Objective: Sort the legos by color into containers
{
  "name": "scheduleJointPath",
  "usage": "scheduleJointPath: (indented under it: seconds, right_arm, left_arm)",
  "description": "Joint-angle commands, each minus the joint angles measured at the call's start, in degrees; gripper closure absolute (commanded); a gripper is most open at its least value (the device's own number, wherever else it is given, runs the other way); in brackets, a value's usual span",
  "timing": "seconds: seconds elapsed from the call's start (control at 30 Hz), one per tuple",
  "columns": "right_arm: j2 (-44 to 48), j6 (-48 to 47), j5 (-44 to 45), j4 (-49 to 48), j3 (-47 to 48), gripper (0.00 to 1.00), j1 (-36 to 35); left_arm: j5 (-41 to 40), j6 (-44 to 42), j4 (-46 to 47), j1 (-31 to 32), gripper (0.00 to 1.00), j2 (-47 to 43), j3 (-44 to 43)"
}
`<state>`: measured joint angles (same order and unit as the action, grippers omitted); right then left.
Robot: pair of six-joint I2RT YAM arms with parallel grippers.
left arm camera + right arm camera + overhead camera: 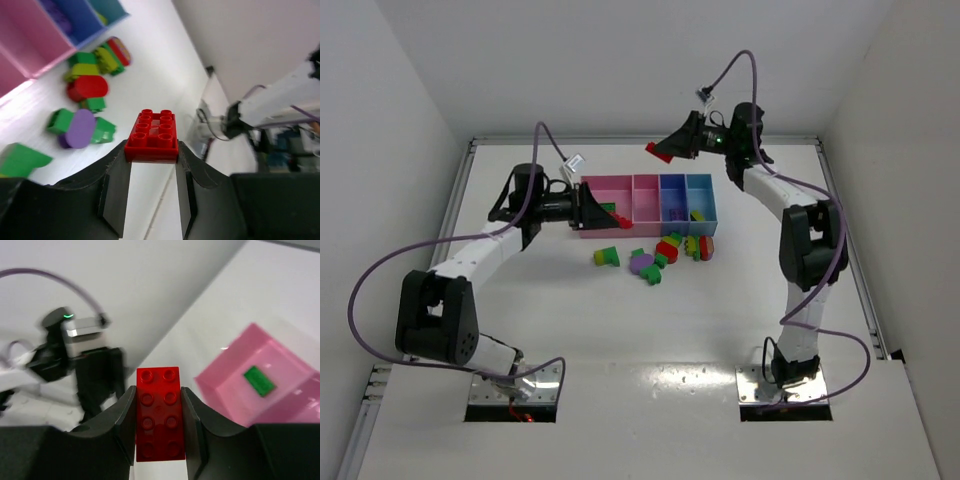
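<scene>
Clamping one brick each, both grippers are loaded. left gripper [151, 151]: jaws pressed on the sides of the left red lego [152, 131], studs facing the wrist camera, brick poking out past the fingertips. Beyond those jaws and off to their left lie the loose legos [87, 87] on the table [620, 330]: a red rounded piece, a purple round one, several greens and a yellow-green stack. Further out on that same side are the containers [645, 178], pink bins nearest, then blue. From the top view the left jaws sit just beside the wide pink bin [225, 385] end of the row. right gripper [159, 395]: jaws clamped on the long sides of the right red lego [160, 415], studs up, lying lengthwise between the fingers, held up high behind the containers. Wide pink bin is beyond and right of these jaws, with a green lego [259, 380] flat on its floor
</scene>
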<state>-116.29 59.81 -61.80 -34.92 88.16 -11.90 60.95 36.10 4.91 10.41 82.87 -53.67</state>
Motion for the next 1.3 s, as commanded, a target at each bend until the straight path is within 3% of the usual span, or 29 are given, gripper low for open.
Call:
scheduleJointPath:
  seconds: [0.0, 0.03, 0.07, 0.1, 0.27, 0.37, 0.63, 0.73, 1.1, 1.27]
  right_arm:
    - [3.08, -26.43, 9.61, 26.83, 4.54, 1.0, -2.24]
    - [3.61, -39.03, 14.03, 34.84, 5.52, 1.0, -2.77]
    - [4.75, -42.55, 17.73, 42.83, 5.53, 1.0, -4.52]
    - [5.45, -44.32, 24.64, 44.31, 4.57, 1.0, -5.23]
    - [5.47, -46.98, 41.55, 50.29, 3.95, 1.0, -9.09]
    - [4.41, -46.98, 45.35, 50.91, 3.95, 1.0, -9.98]
    - [1.94, -37.76, 53.7, 48.37, 5.7, 1.0, -13.49]
    - [-0.07, -35.11, 66.51, 49.33, 7.2, 1.0, -16.13]
    - [-3.86, -29.68, 79.88, 48.72, 8.87, 1.0, -20.61]
    - [-5.97, -29.67, 83.6, 47.49, 9.92, 0.95, -20.62]
  left_arm:
    - [-12.63, -13.93, -13.9, -0.04, 1.0, -3.94, -5.29]
    - [-15.74, -15.43, -15.61, -0.04, 1.0, -3.94, -6.35]
    - [-19.51, -17.97, -19.46, -0.04, 1.0, -3.94, -9.14]
    - [-24.95, -17.99, -20.02, -0.04, 1.0, -3.94, -9.95]
    - [-35.8, -19.31, -23.8, -0.04, 0.98, -2.46, -15.75]
    - [-38.97, -19.31, -24.51, -0.04, 0.96, -1.57, -17.43]
    - [-39.59, -20.36, -25.03, -0.04, 0.96, 0.98, -20.07]
    - [-39.59, -20.36, -25.03, -0.04, 0.96, 1.5, -20.6]
    - [-39.06, -20.36, -25.03, -0.04, 0.95, 3.17, -21.29]
    - [-39.06, -20.36, -25.03, -0.04, 0.95, 3.7, -21.83]
